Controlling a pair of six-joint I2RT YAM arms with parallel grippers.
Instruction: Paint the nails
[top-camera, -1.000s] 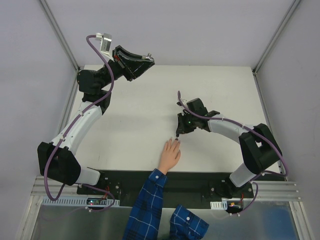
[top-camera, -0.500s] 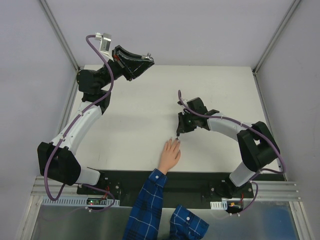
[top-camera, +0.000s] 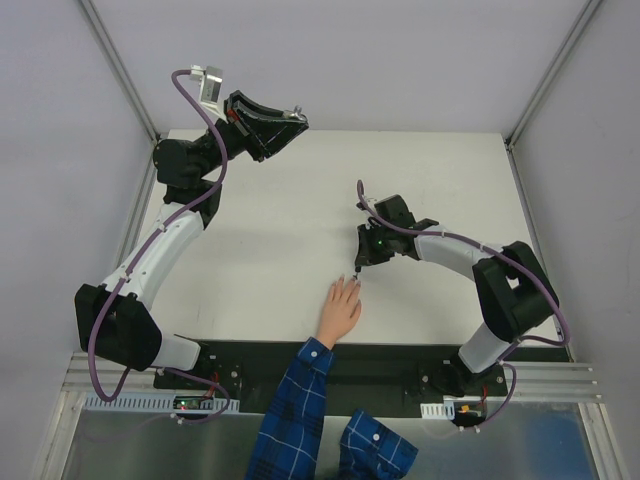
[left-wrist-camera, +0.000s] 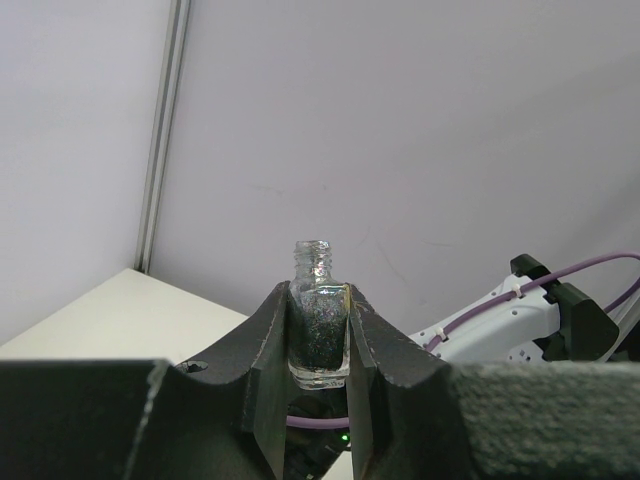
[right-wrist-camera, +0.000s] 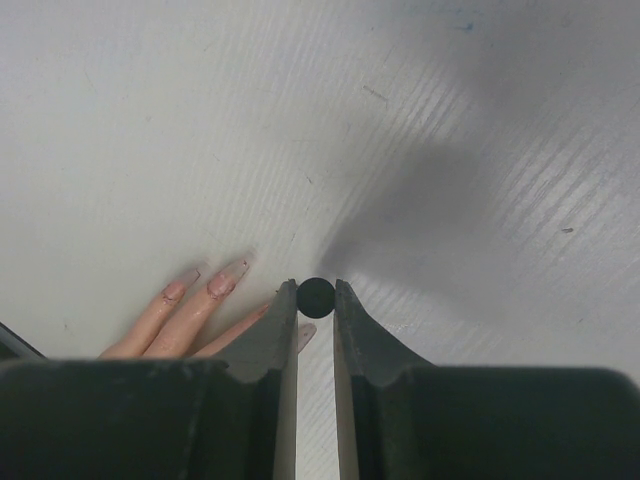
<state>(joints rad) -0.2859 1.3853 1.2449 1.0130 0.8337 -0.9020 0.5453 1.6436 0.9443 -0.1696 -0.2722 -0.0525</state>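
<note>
a human hand (top-camera: 340, 312) lies flat near the white table (top-camera: 260, 250) front edge

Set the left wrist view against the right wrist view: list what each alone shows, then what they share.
Left wrist only: an uncapped glass bottle clamped upright between the jaws, a wall behind. Right wrist only: the hand with its nails, and a black round cap pinched between the jaws. Both: the white table, and jaws shut on something.

You're looking at long, pale pinkish nails (right-wrist-camera: 227, 279) with pointed tips. The hand (top-camera: 340, 312) lies flat, palm down, on the white table (top-camera: 260, 250), fingers close together, pointing away from the near edge. The right wrist view shows three nails, one partly hidden.
</note>
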